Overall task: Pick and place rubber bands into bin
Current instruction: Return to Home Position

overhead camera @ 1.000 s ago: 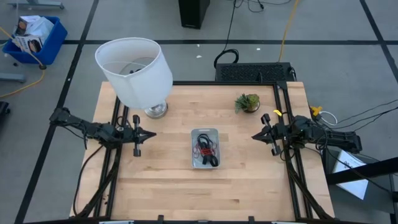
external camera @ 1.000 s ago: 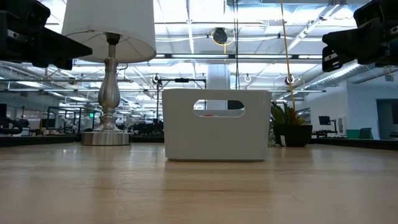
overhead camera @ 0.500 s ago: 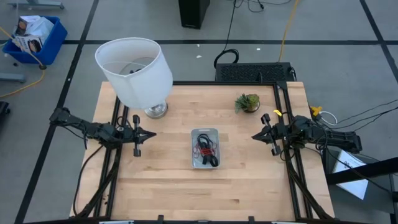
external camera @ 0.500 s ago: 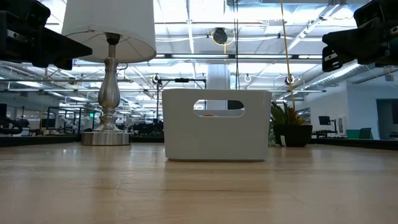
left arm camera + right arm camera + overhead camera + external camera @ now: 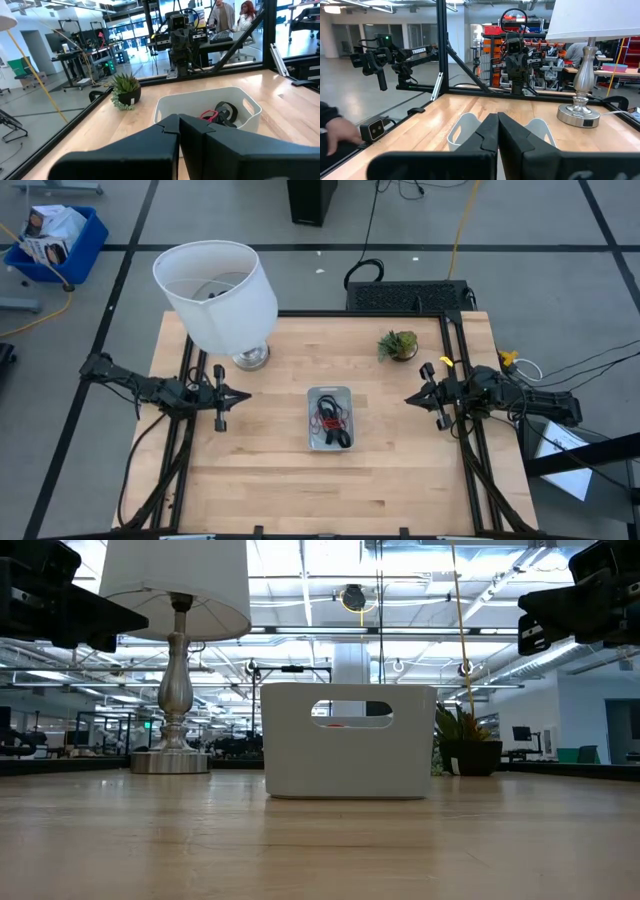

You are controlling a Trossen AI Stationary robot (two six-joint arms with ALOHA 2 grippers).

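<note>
Nothing has moved: my left claw [image 5: 243, 395], centre-left, and right claw [image 5: 410, 398], centre-right, sit pressed together, clear of the bin [image 5: 330, 390] holding the bands [image 5: 331, 423]. Best: stay parked.

I read the desk [image 5: 400, 480] as bare wood planks with visible grain and a low satin sheen. The bin [image 5: 330, 390] looks like smooth pale plastic, matt, no glare. Inside it the rubber bands [image 5: 331, 423] are thin rubber, dull finish. I log the lamp shade [image 5: 215, 295] as white and matt, cloth or paper, can't tell which. The lamp base [image 5: 251, 358] is polished metal, mirror-bright. Both the left tool [image 5: 178, 120] and the right tool [image 5: 497, 117] are black, matt, hard-plastic look, smooth faces. The floor [image 5: 500, 220] is grey and smooth.
</note>
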